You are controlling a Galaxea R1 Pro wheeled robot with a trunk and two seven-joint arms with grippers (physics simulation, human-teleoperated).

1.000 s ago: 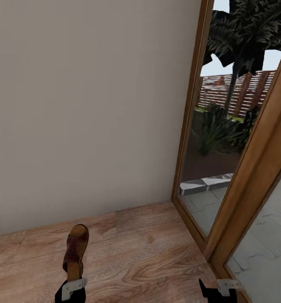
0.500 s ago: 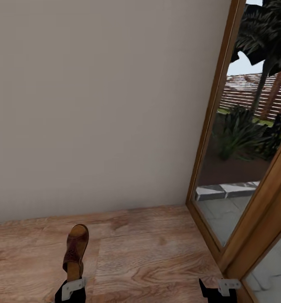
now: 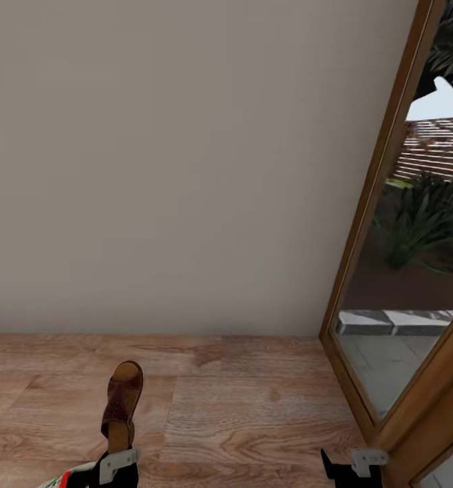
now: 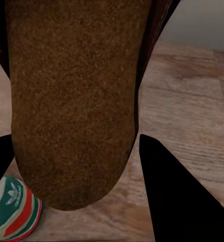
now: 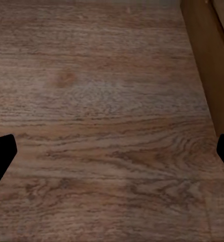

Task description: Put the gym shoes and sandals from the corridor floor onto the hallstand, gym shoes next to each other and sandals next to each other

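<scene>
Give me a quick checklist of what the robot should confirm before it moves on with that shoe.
1. Dark brown leather sandal with tan footbed held in the left gripper: ok, it sticks up from the gripper.
2. Right gripper free: ok, open above the wood-grain plank floor.
3. Pale shoe rack ahead: not ok, a plain beige wall faces the robot.
4. Clearance from the wooden-framed glass door on the right: cannot tell.
5. Other shoes located: partly; a white sneaker with green stripes and red heel lies below the sandal.
</scene>
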